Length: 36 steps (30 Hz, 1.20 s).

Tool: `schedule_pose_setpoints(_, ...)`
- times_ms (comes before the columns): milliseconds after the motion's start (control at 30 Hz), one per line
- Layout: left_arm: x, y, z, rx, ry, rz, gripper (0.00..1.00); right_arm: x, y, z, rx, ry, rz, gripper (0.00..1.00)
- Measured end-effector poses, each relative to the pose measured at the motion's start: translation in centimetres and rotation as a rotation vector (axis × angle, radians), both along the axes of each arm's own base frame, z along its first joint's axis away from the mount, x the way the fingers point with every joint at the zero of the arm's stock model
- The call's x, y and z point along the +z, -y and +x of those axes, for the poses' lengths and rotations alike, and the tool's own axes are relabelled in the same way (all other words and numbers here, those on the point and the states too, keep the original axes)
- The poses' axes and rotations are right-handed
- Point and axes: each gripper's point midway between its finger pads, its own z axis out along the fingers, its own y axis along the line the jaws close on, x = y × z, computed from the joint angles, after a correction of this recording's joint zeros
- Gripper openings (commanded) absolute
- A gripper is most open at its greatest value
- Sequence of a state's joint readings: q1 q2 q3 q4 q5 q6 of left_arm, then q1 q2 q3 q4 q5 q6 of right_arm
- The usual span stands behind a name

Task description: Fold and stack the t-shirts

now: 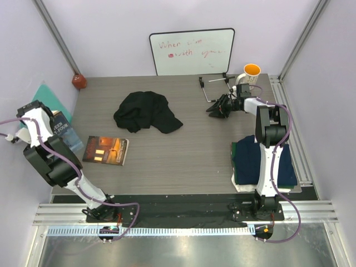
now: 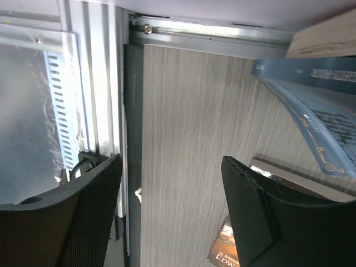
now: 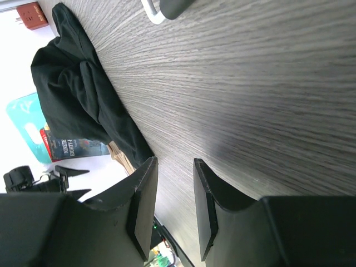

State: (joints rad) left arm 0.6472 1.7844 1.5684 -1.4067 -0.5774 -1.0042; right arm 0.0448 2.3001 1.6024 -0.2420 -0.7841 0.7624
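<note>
Black shirt (image 1: 147, 111): lies in a crumpled heap on the surface (image 1: 183, 150), near the middle toward the back. Not folded.
Folded shirts (image 1: 247, 161): a neat pile at the right near corner, dark blue on top, a white edge below. The right arm hides part of it, so how many shirts are in it is hard to tell.
Right fingers (image 3: 142, 206): low over the surface, to the right of the black shirt, not touching it. A little apart, nothing between them.
Left fingers (image 2: 94, 206): at the left edge, spread wide, holding nothing.
Books: an orange one (image 1: 105, 150) lies flat at the left; a blue one (image 1: 67, 133) is beside the left arm.
Whiteboard (image 1: 192, 51): leans on the back wall.
</note>
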Motion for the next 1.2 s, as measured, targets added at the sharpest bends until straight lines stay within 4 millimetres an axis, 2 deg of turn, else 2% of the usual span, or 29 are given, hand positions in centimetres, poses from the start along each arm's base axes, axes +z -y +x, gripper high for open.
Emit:
schedule_pose_setpoints(200, 0.9, 0.1, -1.8, 0.021, 0.011, 0.035, 0.70, 0.0, 0.0, 0.0, 0.000, 0.002, 0.001, 0.38)
schedule_pose_setpoints(433, 1.2, 0.2, -1.3, 0.007, 0.041, 0.022, 0.67, 0.1, -0.1, 0.0, 0.003, 0.002, 0.004, 0.38)
schedule_pose_setpoints(533, 1.7, 0.5, -0.3, -0.038, 0.064, 0.010, 0.69, 0.1, -0.1, 0.0, 0.004, 0.002, 0.006, 0.38)
schedule_pose_setpoints(633, 2.8, 0.8, 1.7, -0.111, 0.104, 0.024, 0.69, 0.1, -0.1, 0.0, 0.005, 0.002, 0.006, 0.38)
schedule_pose_setpoints(733, 3.5, 1.7, 4.1, -0.202, 0.152, 0.020, 0.69, 0.1, -0.1, 0.0, 0.005, 0.002, 0.006, 0.38)
schedule_pose_setpoints(867, 3.3, 3.4, 6.4, -0.310, 0.184, -0.010, 0.69, 0.1, -0.1, 0.0, 0.006, 0.003, 0.006, 0.38)
schedule_pose_setpoints(1033, 2.6, 4.8, 8.1, -0.387, 0.205, -0.049, 0.69, 0.1, -0.4, -0.2, 0.014, 0.005, 0.005, 0.38)
schedule_pose_setpoints(1200, 0.4, 6.0, 7.3, -0.398, 0.174, -0.106, 0.69, 0.1, -0.6, -0.2, 0.020, 0.007, 0.003, 0.38)
